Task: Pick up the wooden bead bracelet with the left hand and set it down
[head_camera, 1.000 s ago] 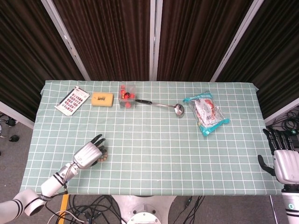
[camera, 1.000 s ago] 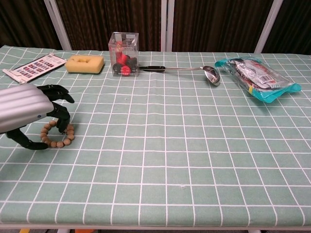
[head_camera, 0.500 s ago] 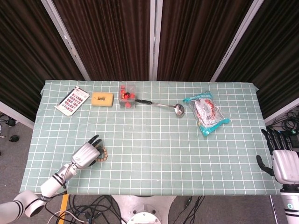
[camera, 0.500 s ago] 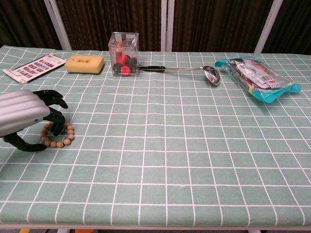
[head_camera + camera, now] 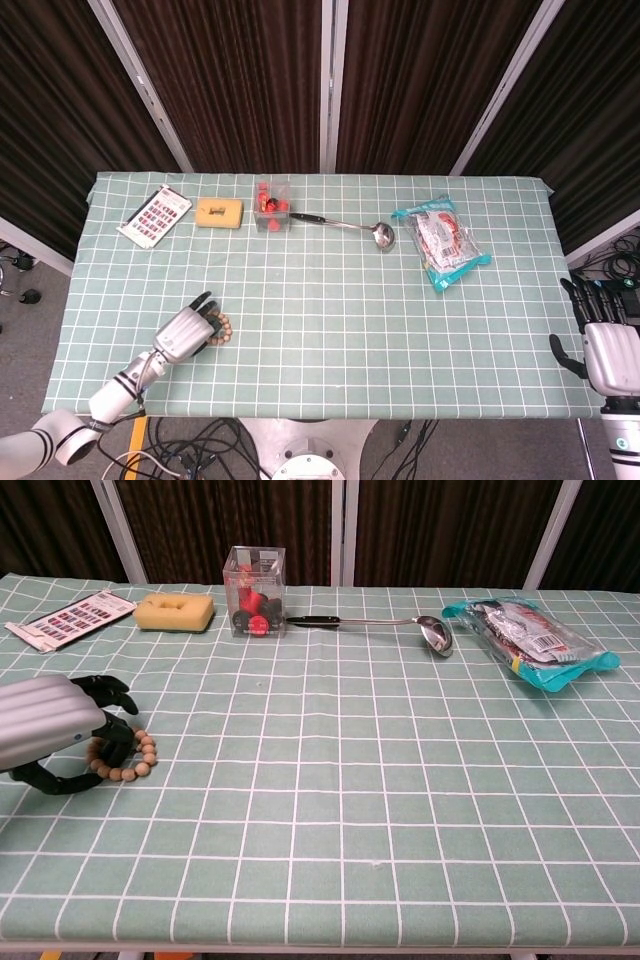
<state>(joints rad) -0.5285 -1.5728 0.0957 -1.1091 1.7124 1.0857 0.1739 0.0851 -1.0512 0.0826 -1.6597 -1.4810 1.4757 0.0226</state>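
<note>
The wooden bead bracelet [image 5: 137, 759] [image 5: 223, 328] lies on the green checked cloth near the table's front left. My left hand [image 5: 52, 734] [image 5: 186, 335] is low over its left side. The dark fingers [image 5: 112, 742] curl down into the ring and the thumb comes in from below, so the beads on that side are pinched between them and partly hidden. The bracelet still touches the cloth. My right hand [image 5: 610, 352] shows only in the head view, off the table's right edge, fingers apart and holding nothing.
Along the far side stand a colour card [image 5: 70, 617], a yellow sponge [image 5: 175, 611], a clear box of red pieces [image 5: 253, 579], a ladle [image 5: 375, 623] and a teal snack bag [image 5: 525, 630]. The table's front edge [image 5: 320, 942] runs well below the bracelet.
The left hand has sunk lower and drawn slightly left, and its fingers have curled in onto the bracelet. The bracelet has barely shifted. The right hand has stayed put.
</note>
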